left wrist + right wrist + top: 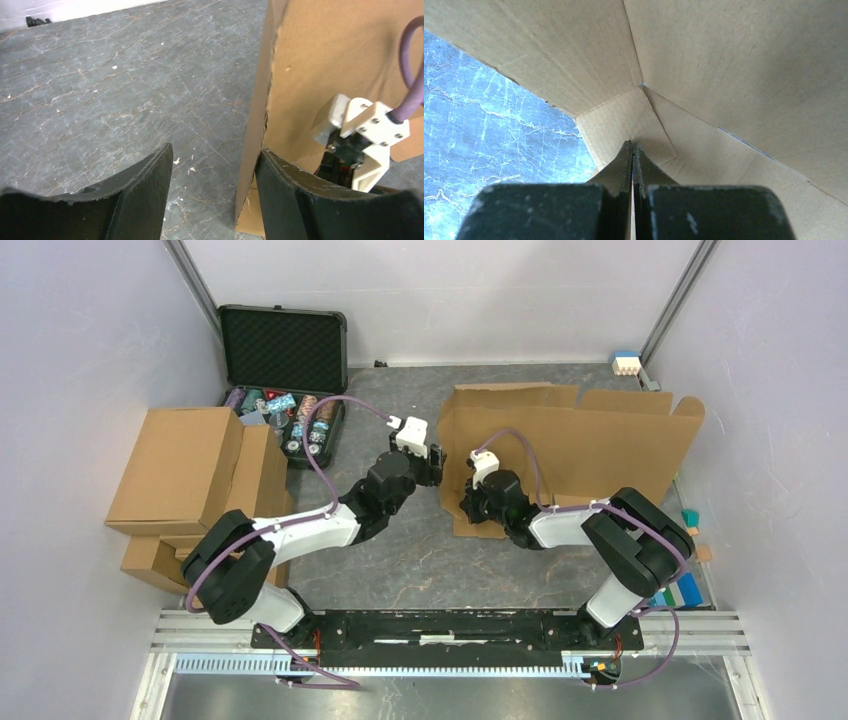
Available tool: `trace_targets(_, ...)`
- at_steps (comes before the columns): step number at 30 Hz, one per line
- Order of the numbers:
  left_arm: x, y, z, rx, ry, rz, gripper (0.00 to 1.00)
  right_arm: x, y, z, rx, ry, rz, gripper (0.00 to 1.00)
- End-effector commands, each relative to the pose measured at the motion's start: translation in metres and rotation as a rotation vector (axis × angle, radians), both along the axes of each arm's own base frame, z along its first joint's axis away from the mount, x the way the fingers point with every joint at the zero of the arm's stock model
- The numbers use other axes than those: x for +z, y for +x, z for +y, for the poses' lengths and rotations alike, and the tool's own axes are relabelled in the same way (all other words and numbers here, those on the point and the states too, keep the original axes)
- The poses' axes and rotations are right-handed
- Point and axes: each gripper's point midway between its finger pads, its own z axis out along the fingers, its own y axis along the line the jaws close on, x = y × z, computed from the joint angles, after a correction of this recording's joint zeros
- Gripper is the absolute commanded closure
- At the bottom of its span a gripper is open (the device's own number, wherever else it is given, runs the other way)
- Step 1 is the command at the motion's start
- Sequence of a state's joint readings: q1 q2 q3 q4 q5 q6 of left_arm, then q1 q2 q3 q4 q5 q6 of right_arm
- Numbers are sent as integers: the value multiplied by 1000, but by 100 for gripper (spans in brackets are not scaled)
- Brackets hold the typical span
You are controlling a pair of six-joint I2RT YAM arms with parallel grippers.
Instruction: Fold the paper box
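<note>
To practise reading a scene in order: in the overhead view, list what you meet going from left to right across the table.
stacked brown cartons → black foam-lined case → left gripper → paper box → coloured blocks

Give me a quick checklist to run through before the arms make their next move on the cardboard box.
1. Left hand open: ok, fingers apart.
2. Left hand clear of the brown corrugated cardboard sheet: cannot tell; its upright edge stands right by one finger.
3. Right hand shut, tips at an inner corner crease: ok.
4. Right hand pinching cardboard: cannot tell.
5. Box fully folded: not ok; flaps stand unfolded.
6. Stack of brown ready-made cartons apart from the sheet: ok.
</note>
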State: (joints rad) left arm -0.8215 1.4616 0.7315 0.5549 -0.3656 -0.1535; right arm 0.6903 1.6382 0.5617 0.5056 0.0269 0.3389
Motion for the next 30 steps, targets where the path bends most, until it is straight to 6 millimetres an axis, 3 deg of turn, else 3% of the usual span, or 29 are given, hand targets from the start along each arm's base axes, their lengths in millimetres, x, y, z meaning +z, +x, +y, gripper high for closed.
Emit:
trace_targets(1,57,0,-21,-107,-88,-73,33,-33,-17,-16,5,-109,103,100)
trace_targets(5,70,3,-27,-127,-83,-100,36,-34,-16,-15,7,-110,103,100)
trace_targets(8,72,4,-32,-146,-81,-100,47,-34,-16,-14,9,-109,107,100)
trace_targets(10,75,5,-34,-152,-80,-107,65,-33,-16,-14,11,-107,105,100)
trace_targets(12,77,5,-37,-169,-70,-117,96,-32,-17,-11,23,-99,102,100)
trace_targets(17,75,-2,-32,-156,-10,-156,98,-14,-18,-2,68,-68,39,100)
trace_targets(21,69,-21,-24,-165,35,-195,98,17,-17,-10,51,-34,-65,100)
trace_targets(25,60,-32,-13,-165,44,-204,98,46,-24,-21,41,15,-172,81)
trace_targets(30,63,-41,5,-139,31,-254,98,74,-33,-43,-9,23,-232,66)
